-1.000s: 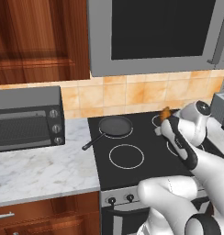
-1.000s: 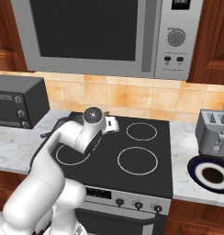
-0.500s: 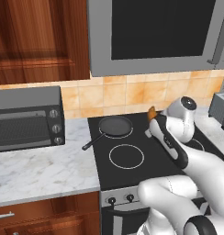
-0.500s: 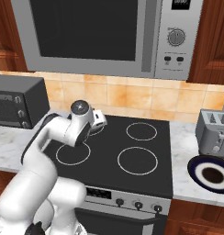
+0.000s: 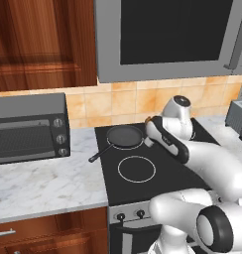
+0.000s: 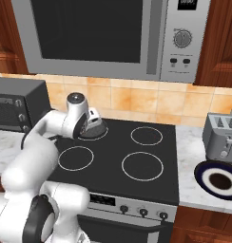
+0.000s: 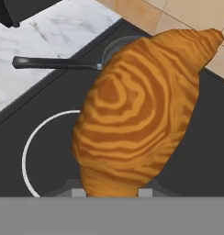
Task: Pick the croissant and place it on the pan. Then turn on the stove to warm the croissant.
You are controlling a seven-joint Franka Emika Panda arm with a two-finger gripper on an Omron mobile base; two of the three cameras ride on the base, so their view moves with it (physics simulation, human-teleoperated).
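The croissant (image 7: 137, 114), orange-brown with darker swirls, is close in front of the hand camera, and my gripper (image 7: 111, 190) is shut on its lower end. In the left base view my gripper (image 5: 149, 125) hangs at the right rim of the small black pan (image 5: 124, 135), with an orange sliver of the croissant (image 5: 148, 119) showing at its tip. The pan sits on the back-left burner of the black stove (image 5: 157, 178), its thin handle (image 5: 99, 155) pointing front-left. From the hand, the pan's rim (image 7: 117, 43) and handle (image 7: 54, 63) lie beyond the croissant. My hand covers part of the pan (image 6: 95, 134) in the right base view.
A grey toaster oven (image 5: 29, 126) stands on the marble counter left of the stove. A microwave (image 6: 113, 35) hangs above. A toaster (image 6: 221, 136) and a dark-blue-rimmed plate (image 6: 217, 178) sit to the right. Small black knobs (image 6: 143, 211) line the stove's front panel.
The arm has swung left across the cooktop, carrying the croissant from the back-right side to the pan's right rim. The grip has stayed the same.
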